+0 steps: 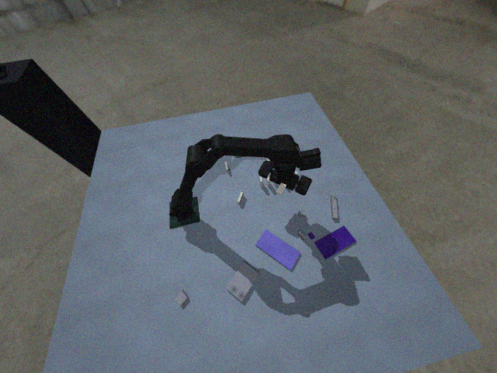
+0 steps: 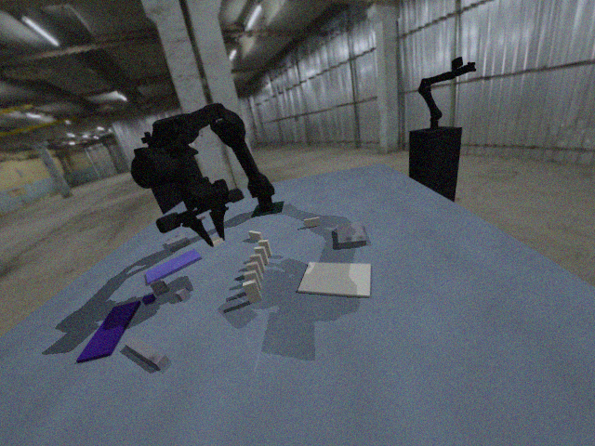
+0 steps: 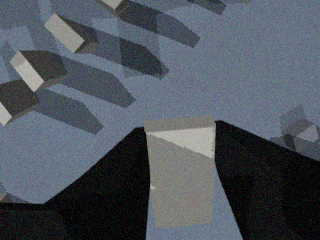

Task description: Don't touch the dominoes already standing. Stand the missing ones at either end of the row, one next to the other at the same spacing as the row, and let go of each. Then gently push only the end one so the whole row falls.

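My gripper (image 1: 283, 187) (image 2: 218, 241) (image 3: 179, 135) is shut on a pale domino (image 3: 182, 195), held above the table beside the row, on the side of the purple slabs. A row of several pale dominoes stands upright; its near one (image 2: 252, 291) shows in the exterior view, and another (image 3: 65, 33) shows at the upper left of the wrist view. In the top view the gripper hides most of the row. A loose domino (image 1: 241, 197) (image 2: 255, 235) rests apart from the row, nearer the arm's base. Another pale piece (image 1: 227, 167) (image 2: 311, 222) sits farther off.
A light purple slab (image 1: 278, 249) (image 2: 173, 266) and a dark purple slab (image 1: 336, 242) (image 2: 109, 334) lie flat, with small blocks between them. A white plate (image 2: 336, 280) and a grey block (image 2: 350, 236) are across the row. Another grey block (image 1: 239, 286) and a long one (image 1: 335, 207) lie farther out.
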